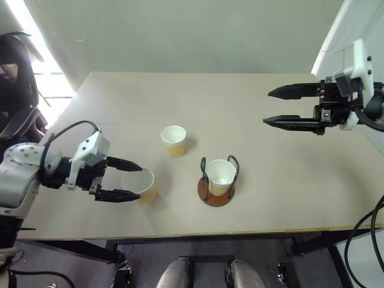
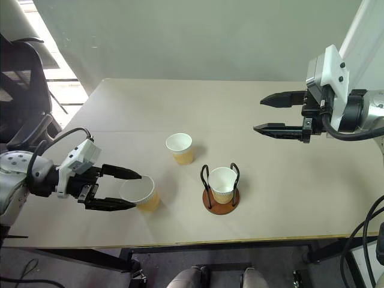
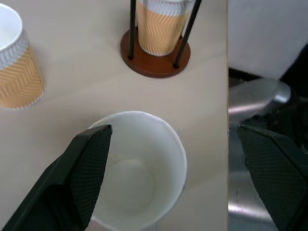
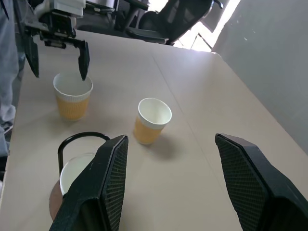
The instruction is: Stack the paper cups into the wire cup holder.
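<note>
On the table (image 1: 270, 198), one paper cup (image 1: 221, 175) stood inside the wire cup holder (image 1: 216, 191) near the front edge. A second cup (image 1: 173, 140) stood behind and left of it. A third cup (image 1: 140, 185) stood farther left, between the left gripper's (image 1: 129, 180) spread fingers (image 1: 123, 163).

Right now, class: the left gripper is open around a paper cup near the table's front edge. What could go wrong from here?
1. The left gripper straddles the cup; closing hard may crush its thin rim.
2. A finger may tip that cup off the nearby table edge.
3. The wire cup holder is narrow; its loops may snag the cup.
</note>
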